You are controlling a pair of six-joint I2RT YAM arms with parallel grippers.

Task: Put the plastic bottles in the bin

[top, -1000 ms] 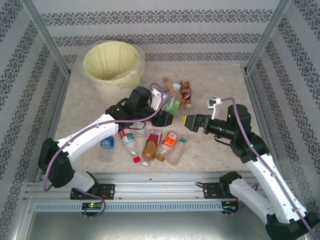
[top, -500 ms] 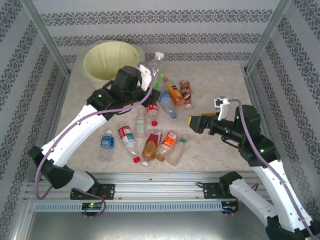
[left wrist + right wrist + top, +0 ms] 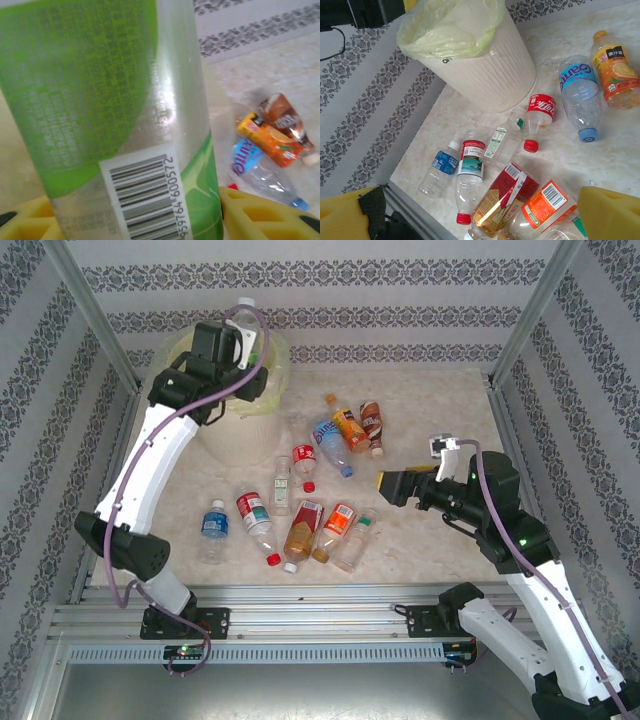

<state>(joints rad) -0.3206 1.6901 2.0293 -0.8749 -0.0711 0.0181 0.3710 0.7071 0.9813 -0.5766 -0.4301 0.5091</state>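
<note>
Green-labelled bottle sits clamped in the left gripper above the bin at the frame's upper left. At centre right the right gripper hangs wide open, other bottles lying left of it.

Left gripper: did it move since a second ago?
Yes. The left gripper, shut on the green-label bottle, went from the middle of the table to the far left, above the bin.

Clearly a robotics lab cell: boxed in by wallpaper-patterned panels on aluminium posts, marble-look worktop inside, two robot arms bolted onto a slotted rail.
</note>
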